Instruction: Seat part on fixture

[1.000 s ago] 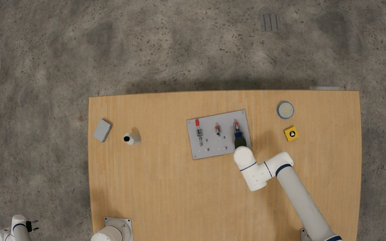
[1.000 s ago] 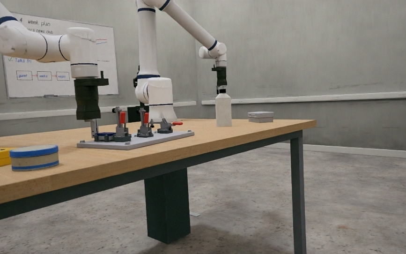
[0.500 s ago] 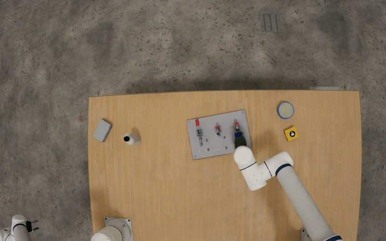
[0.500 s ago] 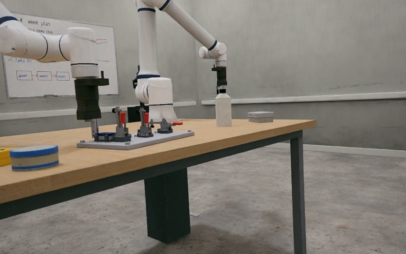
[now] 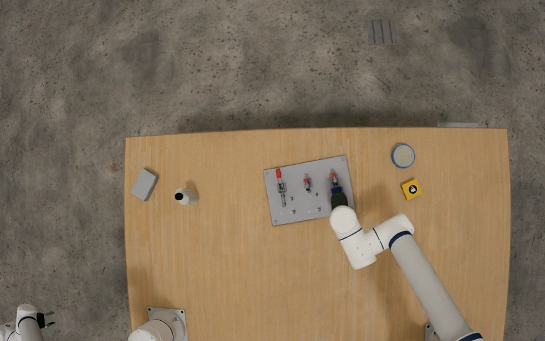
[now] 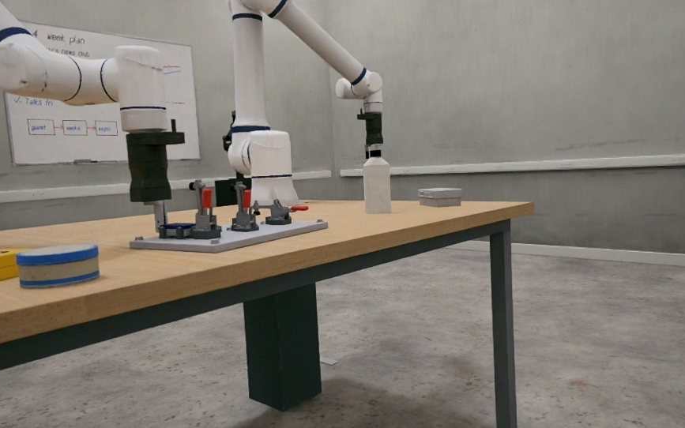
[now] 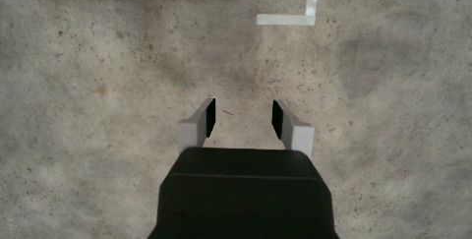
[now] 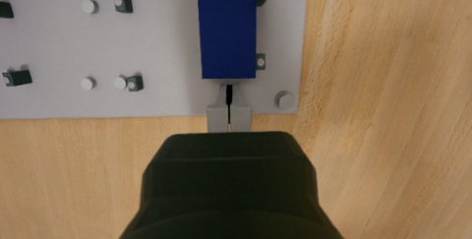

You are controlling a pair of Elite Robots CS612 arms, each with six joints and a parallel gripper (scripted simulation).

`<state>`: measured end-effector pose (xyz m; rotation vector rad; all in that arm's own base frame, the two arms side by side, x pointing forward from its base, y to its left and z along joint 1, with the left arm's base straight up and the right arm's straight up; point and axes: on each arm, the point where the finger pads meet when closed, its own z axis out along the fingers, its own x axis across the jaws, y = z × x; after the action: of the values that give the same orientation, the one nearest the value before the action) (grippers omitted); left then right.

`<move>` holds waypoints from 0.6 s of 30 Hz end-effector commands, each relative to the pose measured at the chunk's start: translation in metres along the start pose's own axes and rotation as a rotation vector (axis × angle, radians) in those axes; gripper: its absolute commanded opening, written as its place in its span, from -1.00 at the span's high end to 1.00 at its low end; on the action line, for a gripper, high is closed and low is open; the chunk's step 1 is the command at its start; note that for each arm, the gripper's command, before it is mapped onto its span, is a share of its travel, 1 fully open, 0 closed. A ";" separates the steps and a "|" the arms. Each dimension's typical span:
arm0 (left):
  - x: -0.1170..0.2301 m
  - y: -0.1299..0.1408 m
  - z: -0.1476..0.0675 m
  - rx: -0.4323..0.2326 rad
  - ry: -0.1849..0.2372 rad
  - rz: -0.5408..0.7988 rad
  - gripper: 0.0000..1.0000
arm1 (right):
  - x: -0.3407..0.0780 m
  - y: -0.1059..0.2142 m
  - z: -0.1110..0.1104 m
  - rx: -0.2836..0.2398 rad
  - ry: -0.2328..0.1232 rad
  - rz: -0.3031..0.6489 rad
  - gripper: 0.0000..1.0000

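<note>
your right gripper [image 6: 160,229] [image 8: 229,96] is fully closed, holding nothing, near the blue rectangular block [image 5: 335,190] [image 6: 177,226] [image 8: 227,27]; your left gripper [image 5: 49,319] [image 7: 244,111] is wide open, holding nothing

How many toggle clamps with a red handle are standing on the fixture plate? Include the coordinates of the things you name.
3. On the plate [image 5: 300,218] [image 6: 265,234], one clamp [image 5: 281,187] [image 6: 280,213] is nearest the bottle [image 5: 188,196] [image 6: 377,185], one [image 5: 307,182] [image 6: 245,215] in the middle, one [image 6: 206,218] beside the blue part [image 6: 177,226] [image 8: 227,28].

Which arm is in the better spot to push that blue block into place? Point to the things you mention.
The right, I'd judge: its shut pincer [image 8: 229,88] is right by the end of the blue block [image 8: 228,28] [image 6: 177,226], while the left pincer [image 5: 48,319] [image 7: 244,111] hangs open beyond the table's edge.
</note>
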<state>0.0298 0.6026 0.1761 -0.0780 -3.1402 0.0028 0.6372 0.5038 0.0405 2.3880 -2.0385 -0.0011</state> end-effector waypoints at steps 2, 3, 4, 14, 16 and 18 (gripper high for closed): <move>0.000 0.001 -0.001 -0.002 0.000 0.000 -1.00 | 0.000 -0.001 -0.001 0.002 -0.001 0.000 1.00; 0.000 0.001 -0.001 -0.002 0.000 0.000 -1.00 | 0.000 -0.001 -0.001 0.002 -0.001 0.000 1.00; 0.000 0.001 -0.001 -0.002 0.000 0.000 -1.00 | 0.000 -0.001 -0.001 0.002 -0.001 0.000 1.00; 0.000 0.001 -0.001 -0.002 0.000 0.000 -1.00 | 0.000 -0.004 -0.001 0.002 -0.001 0.000 1.00; 0.000 0.001 -0.001 -0.002 0.000 0.000 -1.00 | 0.000 -0.005 -0.001 0.002 -0.001 0.000 1.00; 0.000 0.001 -0.001 -0.002 0.000 0.000 -1.00 | 0.000 -0.005 -0.001 0.002 -0.001 0.000 1.00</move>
<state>0.0298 0.6026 0.1761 -0.0780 -3.1402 0.0028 0.6406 0.5044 0.0405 2.3880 -2.0386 -0.0011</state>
